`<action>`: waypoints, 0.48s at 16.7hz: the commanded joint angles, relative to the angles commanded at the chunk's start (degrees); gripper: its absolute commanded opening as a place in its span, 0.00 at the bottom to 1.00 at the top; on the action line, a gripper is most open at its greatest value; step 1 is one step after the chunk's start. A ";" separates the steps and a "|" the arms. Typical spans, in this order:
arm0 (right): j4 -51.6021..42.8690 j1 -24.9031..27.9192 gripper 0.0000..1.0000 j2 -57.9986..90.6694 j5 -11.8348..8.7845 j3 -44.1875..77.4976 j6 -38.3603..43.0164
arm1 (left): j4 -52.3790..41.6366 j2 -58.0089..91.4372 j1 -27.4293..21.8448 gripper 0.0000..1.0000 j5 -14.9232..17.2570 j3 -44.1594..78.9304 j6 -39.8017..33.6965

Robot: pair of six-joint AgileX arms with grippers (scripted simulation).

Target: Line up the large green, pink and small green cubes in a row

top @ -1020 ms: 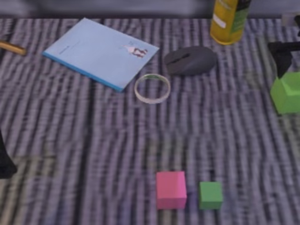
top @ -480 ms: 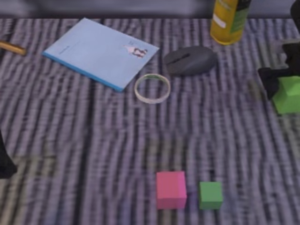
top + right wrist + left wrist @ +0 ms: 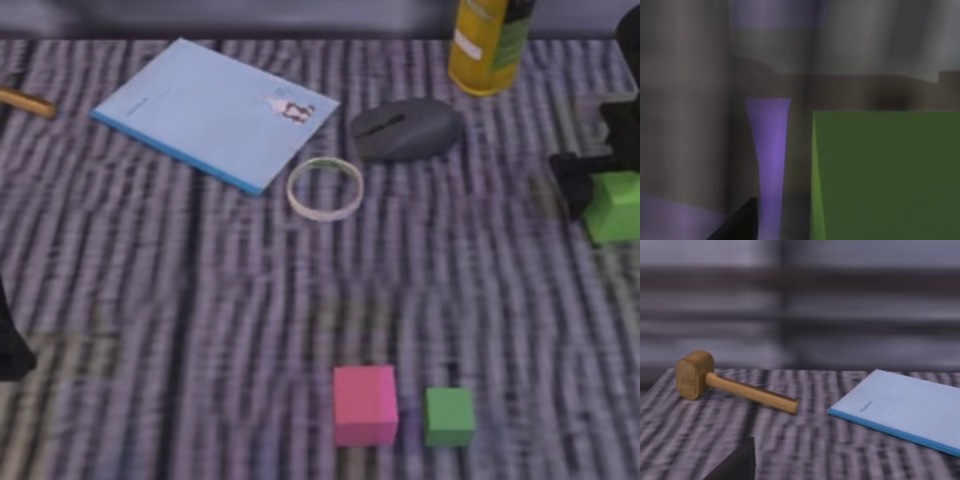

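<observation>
Done: magenta-pink cube (image 3: 365, 404) sits just beside small dark-green cube (image 3: 449, 416).
Left: right pincer (image 3: 603, 195) open around big lime-green cube (image 3: 616, 206), well apart from pink.

Right gripper (image 3: 600, 195) moved slightly down toward the near edge since a second ago, now lower beside the mouse (image 3: 406, 129), large green cube (image 3: 617, 206) still in place, more of the arm over it
</observation>
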 joint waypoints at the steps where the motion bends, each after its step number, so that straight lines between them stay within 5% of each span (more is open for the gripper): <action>1: 0.00 0.00 0.77 0.00 0.00 0.00 0.00 | 0.00 0.00 0.00 1.00 0.00 0.00 0.00; 8: 0.00 0.00 0.25 0.00 0.00 0.00 0.00 | 0.00 0.00 0.00 1.00 0.00 0.00 0.00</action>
